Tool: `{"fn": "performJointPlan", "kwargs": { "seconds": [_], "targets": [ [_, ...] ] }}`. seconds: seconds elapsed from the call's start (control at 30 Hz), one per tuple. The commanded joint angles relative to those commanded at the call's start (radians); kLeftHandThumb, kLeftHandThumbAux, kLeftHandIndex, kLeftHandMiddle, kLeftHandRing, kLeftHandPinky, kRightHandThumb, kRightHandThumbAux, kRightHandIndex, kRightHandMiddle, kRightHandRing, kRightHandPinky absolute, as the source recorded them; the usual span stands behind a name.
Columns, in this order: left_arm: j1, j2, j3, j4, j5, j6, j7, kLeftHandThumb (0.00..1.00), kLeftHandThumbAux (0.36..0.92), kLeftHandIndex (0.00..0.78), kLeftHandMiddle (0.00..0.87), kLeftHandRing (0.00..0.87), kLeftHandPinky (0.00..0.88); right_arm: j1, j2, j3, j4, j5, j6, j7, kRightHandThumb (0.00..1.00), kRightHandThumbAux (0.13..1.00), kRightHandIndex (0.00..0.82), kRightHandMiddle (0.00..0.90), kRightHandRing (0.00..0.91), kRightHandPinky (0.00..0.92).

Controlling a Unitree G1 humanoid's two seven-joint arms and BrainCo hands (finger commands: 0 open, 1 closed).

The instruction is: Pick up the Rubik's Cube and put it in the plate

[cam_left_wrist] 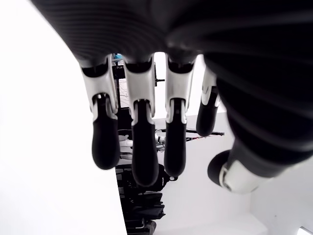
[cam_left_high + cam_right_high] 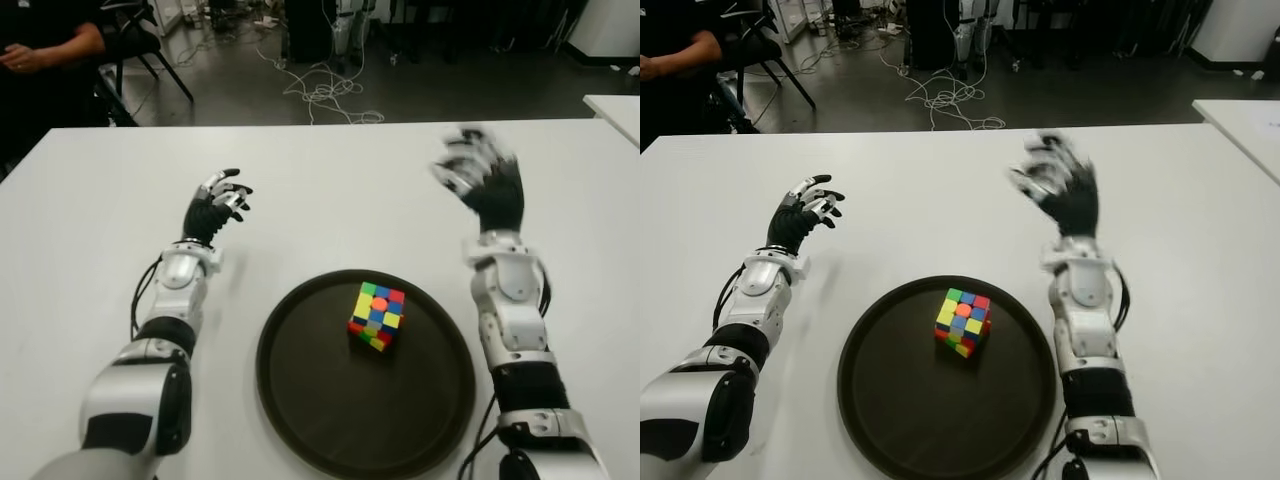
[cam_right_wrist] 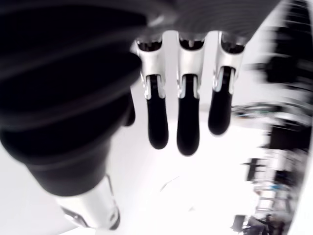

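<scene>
the multicoloured rubik's cube (image 2: 377, 315) sits inside the round dark brown plate (image 2: 300, 400) near the white table's (image 2: 90, 230) near edge. the right hand (image 2: 480, 180), fingers loosely spread, is raised beyond the plate's right rim, holding nothing; the left hand (image 2: 215, 205) is empty, fingers relaxed, left of the plate.

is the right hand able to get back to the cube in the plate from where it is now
Probably yes. The right hand is open and empty, raised beyond the plate. The Rubik's Cube sits alone in the plate, with nothing between them.
</scene>
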Motion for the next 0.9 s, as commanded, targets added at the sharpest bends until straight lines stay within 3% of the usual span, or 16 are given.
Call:
{"fn": "performJointPlan", "kwargs": {
  "seconds": [0.17, 0.47, 0.6, 0.9],
  "targets": [
    [0.002, 0.001, -0.002, 0.000, 0.002, -0.001, 0.000, 0.169, 0.650, 0.230, 0.424, 0.499, 0.557, -0.002, 0.002, 0.015, 0.034, -0.054, -0.003, -0.032, 0.120, 0.879, 0.303, 0.404, 0.436, 0.423],
    [0.004, 0.002, -0.003, -0.002, -0.001, -0.001, -0.007, 0.168, 0.652, 0.222, 0.405, 0.487, 0.545, -0.028, -0.015, 0.035, 0.185, -0.151, -0.116, -0.080, 0.165, 0.840, 0.245, 0.344, 0.354, 0.356],
    [0.012, 0.002, -0.002, -0.010, -0.003, -0.016, -0.012, 0.160, 0.658, 0.234, 0.411, 0.489, 0.540, -0.062, -0.047, 0.021, 0.319, -0.170, -0.192, -0.089, 0.139, 0.813, 0.193, 0.295, 0.297, 0.311],
    [0.018, 0.002, 0.001, -0.018, -0.008, -0.022, -0.015, 0.157, 0.651, 0.233, 0.424, 0.501, 0.554, -0.080, -0.064, 0.031, 0.388, -0.200, -0.256, -0.124, 0.086, 0.809, 0.180, 0.276, 0.254, 0.222]
  ]
}}
